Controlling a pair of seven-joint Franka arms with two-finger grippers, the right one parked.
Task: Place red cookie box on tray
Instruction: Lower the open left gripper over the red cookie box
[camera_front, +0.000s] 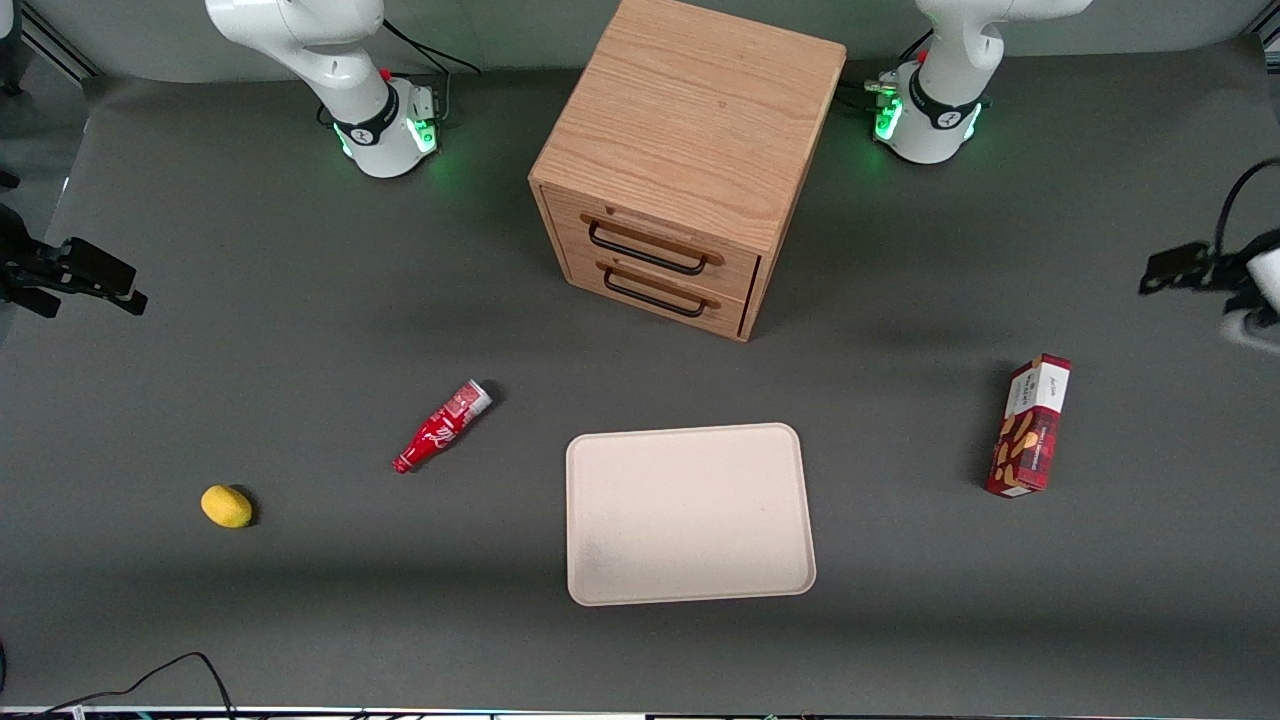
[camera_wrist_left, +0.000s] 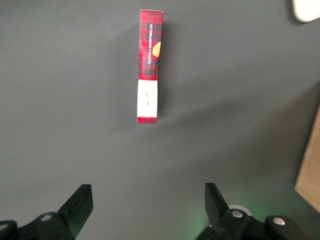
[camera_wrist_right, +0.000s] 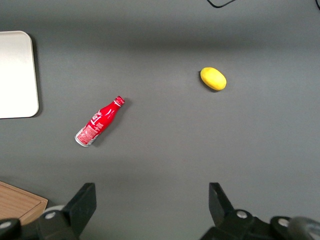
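Note:
The red cookie box (camera_front: 1030, 425) lies on the dark table toward the working arm's end, a slim plaid carton with a white end panel; the left wrist view shows the red cookie box (camera_wrist_left: 149, 65) resting on a long narrow side. The cream tray (camera_front: 690, 515) lies flat with nothing on it, beside the box toward the table's middle; one corner of the tray (camera_wrist_left: 306, 10) shows in the left wrist view. My left gripper (camera_front: 1175, 268) hovers above the table, farther from the front camera than the box. The gripper (camera_wrist_left: 147, 189) is open, with nothing between its fingers and well apart from the box.
A wooden two-drawer cabinet (camera_front: 680, 160) stands farther from the front camera than the tray; its edge (camera_wrist_left: 310, 170) shows in the left wrist view. A red soda bottle (camera_front: 440, 427) and a yellow lemon (camera_front: 227, 506) lie toward the parked arm's end.

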